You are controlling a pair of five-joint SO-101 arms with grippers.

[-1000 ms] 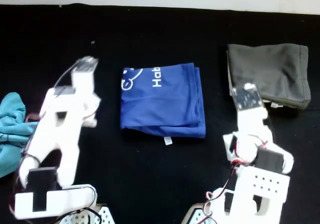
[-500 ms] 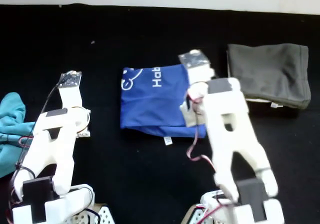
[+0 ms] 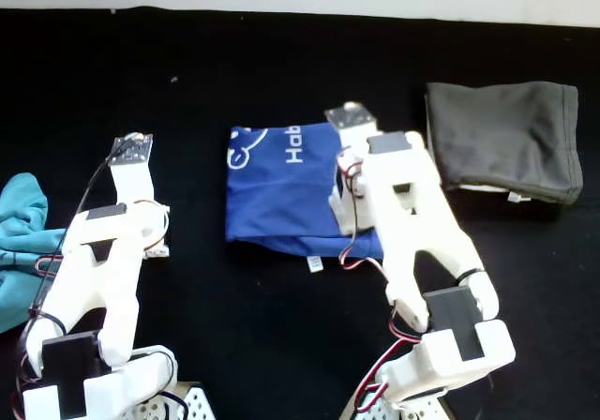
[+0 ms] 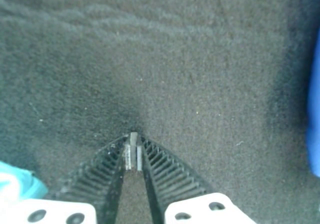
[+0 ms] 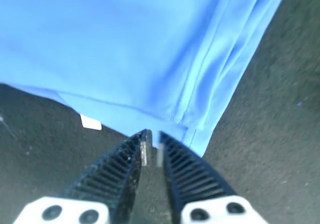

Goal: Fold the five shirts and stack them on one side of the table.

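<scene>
blue shirt folded, right tool slightly open at its corner, left tool together (over table)

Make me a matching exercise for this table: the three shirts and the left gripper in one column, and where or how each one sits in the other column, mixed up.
Column one
1. blue shirt
2. grey shirt
3. teal shirt
4. left gripper

Column two
A. unfolded heap at the edge of the table
B. over bare table, holding nothing
C. folded, in the middle of the table
D. folded, out on the side of the right arm

Pairs: 1-C, 2-D, 3-A, 4-B
</scene>
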